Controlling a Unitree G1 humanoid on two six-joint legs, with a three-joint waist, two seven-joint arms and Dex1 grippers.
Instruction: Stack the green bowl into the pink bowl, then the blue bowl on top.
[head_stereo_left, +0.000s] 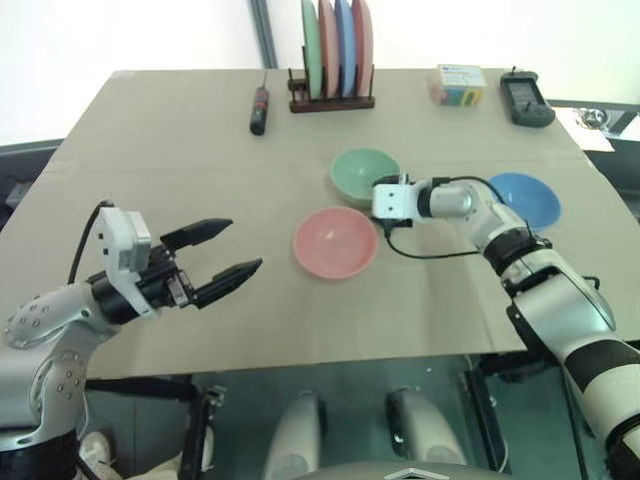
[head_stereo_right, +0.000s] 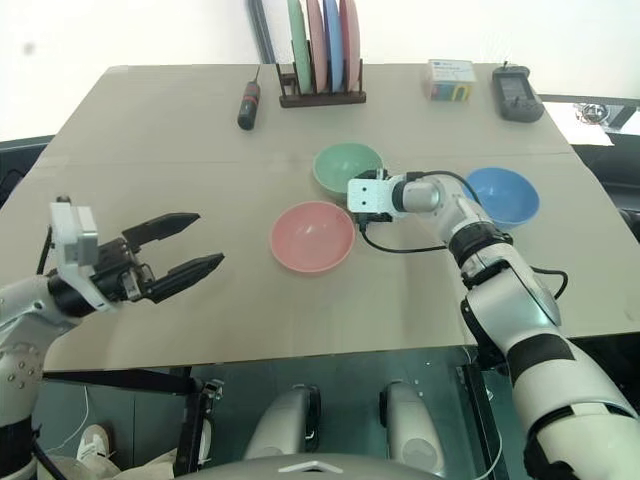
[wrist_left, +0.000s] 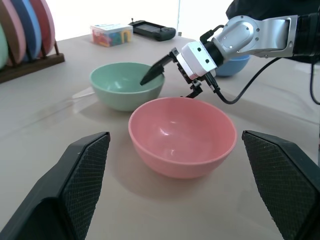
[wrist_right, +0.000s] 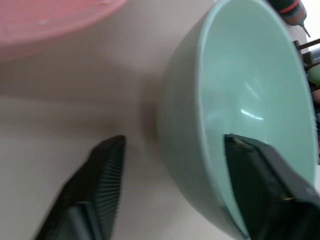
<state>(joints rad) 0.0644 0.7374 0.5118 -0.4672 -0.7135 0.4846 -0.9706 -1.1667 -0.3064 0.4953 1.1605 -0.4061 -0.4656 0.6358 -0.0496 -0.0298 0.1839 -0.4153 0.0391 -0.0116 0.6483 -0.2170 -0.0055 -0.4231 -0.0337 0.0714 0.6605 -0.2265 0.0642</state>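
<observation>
Right gripper: its fingers straddle the near wall of the green bowl, one finger inside the bowl, the other outside by the wall. The gap between them is moderate; whether they press the wall yet cannot be told.
Left gripper: fingers spread wide, holding nothing, held above the tabletop well to the left of the bowls, pointing toward them.
Green bowl: upright, mouth up, standing on the tabletop just behind the pink bowl; round, so no long axis.
Pink bowl: upright, mouth up, nearest the front edge of the three, empty, close to the green bowl but apart from it.
Blue bowl: upright on the tabletop to the right of the green bowl, behind the right arm, apart from the other two.
Stacking: all three bowls stand singly.
</observation>
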